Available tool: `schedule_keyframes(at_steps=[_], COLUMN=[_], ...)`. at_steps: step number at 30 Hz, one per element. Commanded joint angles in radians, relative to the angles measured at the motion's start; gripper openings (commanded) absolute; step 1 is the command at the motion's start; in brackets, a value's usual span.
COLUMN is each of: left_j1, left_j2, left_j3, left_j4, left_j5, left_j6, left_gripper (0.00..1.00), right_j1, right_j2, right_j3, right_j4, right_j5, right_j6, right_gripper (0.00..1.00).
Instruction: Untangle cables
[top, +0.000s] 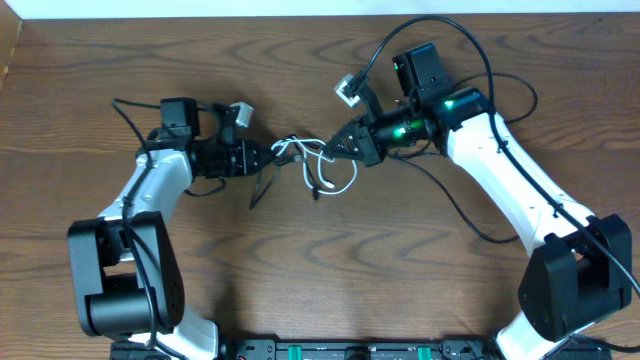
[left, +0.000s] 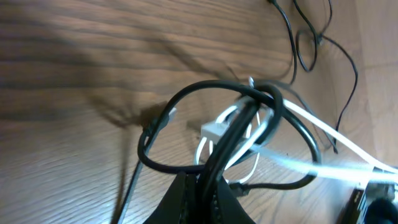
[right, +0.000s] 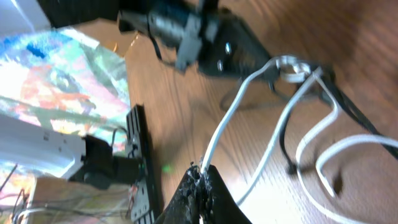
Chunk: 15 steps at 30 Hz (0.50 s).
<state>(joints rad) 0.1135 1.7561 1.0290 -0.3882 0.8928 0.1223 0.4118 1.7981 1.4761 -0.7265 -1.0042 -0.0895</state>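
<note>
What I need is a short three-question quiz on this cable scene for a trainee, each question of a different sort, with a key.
1. True or false: the right gripper is shut on the white cable.
2. Which does the left gripper grip? A. a black cable; B. a screwdriver; C. nothing, its jaws stand wide open.
3. Fill in: in the overhead view, the tangle sits ___ the two grippers.

Key: 1 true; 2 A; 3 between.
</note>
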Motion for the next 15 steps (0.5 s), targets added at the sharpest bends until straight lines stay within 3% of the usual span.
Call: schedule_keyframes(at_steps=[1, 8, 15], left_j1=[0.043, 0.080, 0.080], left_j2=[-0.002, 0.016, 0.046], left_j3=[0.004, 0.004, 0.004], left_j4=[0.000, 0.000, 0.006], left_j5=[-0.009, -0.111, -0.127], left_j6=[-0.057, -0.159, -0.203], left_gripper=[0.07, 0.07, 0.07], right_j1=[-0.015, -0.032, -0.040], right_j2=[0.004, 0.004, 0.004], right_j3=[0.013, 0.013, 0.013], right_j4=[-0.066, -0.213, -0.312], right_j5=[-0.032, 0.188, 0.094], right_j6=[-0.124, -0.179, -0.423], right_gripper=[0.01, 0.01, 0.01])
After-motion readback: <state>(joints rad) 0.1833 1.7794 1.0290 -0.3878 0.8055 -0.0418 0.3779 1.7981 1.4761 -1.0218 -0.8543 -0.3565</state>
